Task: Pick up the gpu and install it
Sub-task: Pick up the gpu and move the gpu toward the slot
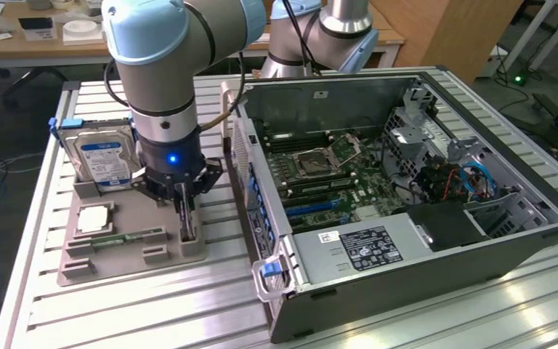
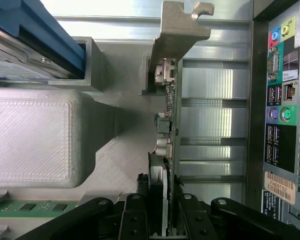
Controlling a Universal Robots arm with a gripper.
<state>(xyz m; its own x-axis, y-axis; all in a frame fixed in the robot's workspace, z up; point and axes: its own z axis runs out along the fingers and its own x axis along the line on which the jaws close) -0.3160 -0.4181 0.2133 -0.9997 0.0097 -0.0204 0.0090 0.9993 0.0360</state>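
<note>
The gpu (image 1: 189,231) stands on edge in a slot at the side of the grey holder tray (image 1: 128,256) nearest the computer case. My gripper (image 1: 184,207) reaches straight down over it, its fingers closed on the card's upper edge. In the wrist view the gpu (image 2: 166,125) shows edge-on, with its pale metal end bracket (image 2: 179,30) at the far end. My gripper (image 2: 162,202) has its black fingers (image 2: 139,212) pressed against both faces of the card. The card still rests in its slot.
An open computer case (image 1: 511,218) lies on its side at the exterior view's right, its motherboard (image 1: 328,174) exposed. Its rear ports (image 2: 282,100) are close beside the card. The tray also holds a hard drive (image 1: 104,160), a memory stick (image 1: 128,238) and a pale block (image 1: 95,218).
</note>
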